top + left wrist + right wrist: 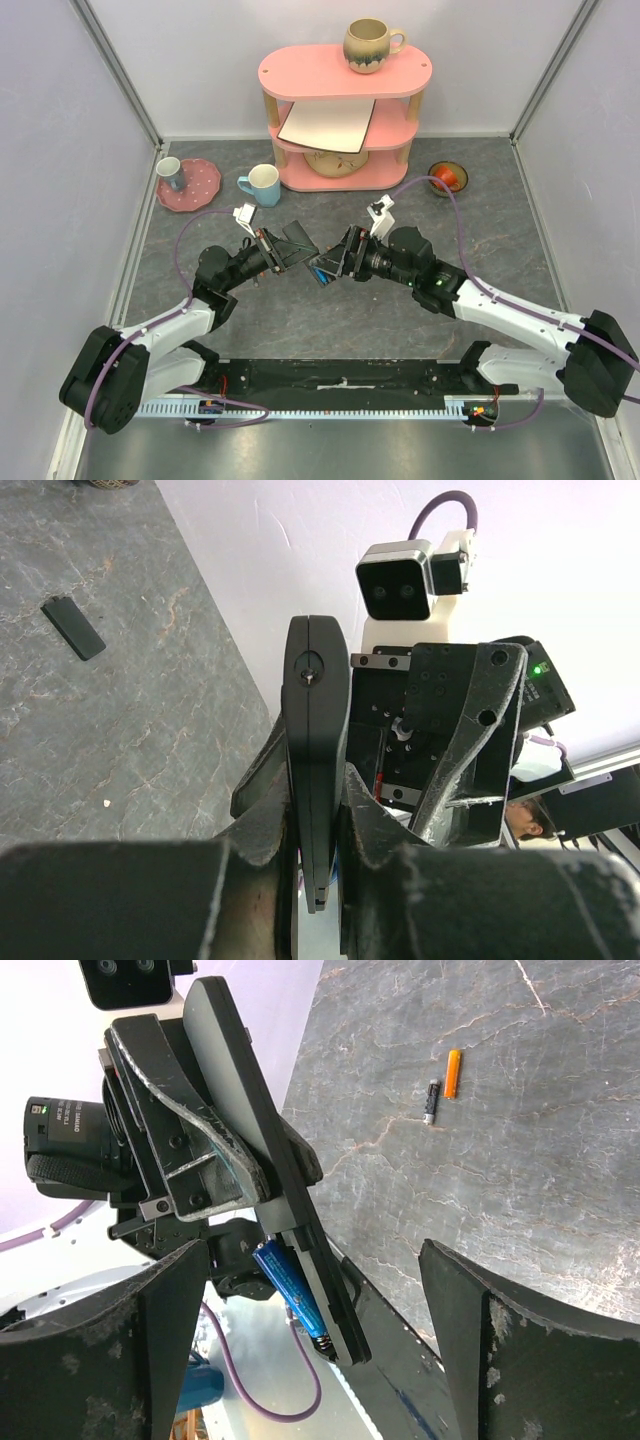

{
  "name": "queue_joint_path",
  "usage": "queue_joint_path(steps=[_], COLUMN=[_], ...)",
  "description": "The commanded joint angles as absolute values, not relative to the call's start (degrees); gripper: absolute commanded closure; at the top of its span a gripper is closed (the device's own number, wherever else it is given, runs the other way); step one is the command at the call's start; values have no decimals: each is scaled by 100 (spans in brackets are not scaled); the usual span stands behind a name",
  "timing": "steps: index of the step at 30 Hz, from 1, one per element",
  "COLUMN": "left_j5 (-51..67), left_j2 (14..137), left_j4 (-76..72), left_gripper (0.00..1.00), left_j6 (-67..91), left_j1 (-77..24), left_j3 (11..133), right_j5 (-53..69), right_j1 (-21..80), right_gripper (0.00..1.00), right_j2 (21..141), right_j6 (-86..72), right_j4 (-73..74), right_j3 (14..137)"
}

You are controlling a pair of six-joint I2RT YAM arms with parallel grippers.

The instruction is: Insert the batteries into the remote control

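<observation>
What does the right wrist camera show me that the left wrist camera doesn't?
Only the right wrist: a blue cylindrical battery sitting in the slim flat black remote control, plus an orange battery and a dark battery close together on the grey marbled tabletop. Only the left wrist: a small flat black rectangular piece lying alone on that tabletop. Both: the remote clamped in the left gripper, above the tabletop.

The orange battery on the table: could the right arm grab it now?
Probably not: the right gripper is open and empty, but the orange battery lies beneath the left gripper, which is in the way, a dark battery close beside it.
</observation>
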State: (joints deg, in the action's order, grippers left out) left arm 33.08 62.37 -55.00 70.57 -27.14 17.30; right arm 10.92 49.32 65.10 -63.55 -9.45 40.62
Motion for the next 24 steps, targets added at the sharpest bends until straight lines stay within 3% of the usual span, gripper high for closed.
queue_joint_path(steps=[1, 24], left_j5=[3252, 3164], left_j2=[6144, 6065], left_j4=[-5827, -5836], left_gripper=[98, 98], left_j6=[6864, 6882], left_j1=[-2725, -2725], left_j3=[1872, 1898], right_j5=[1134, 1072], right_j1=[4896, 4852], right_gripper=[7, 20], right_j2=[6556, 6715], right_j6=[-6688, -6882], right_j4=[-1327, -1432], right_j3=[3964, 3718])
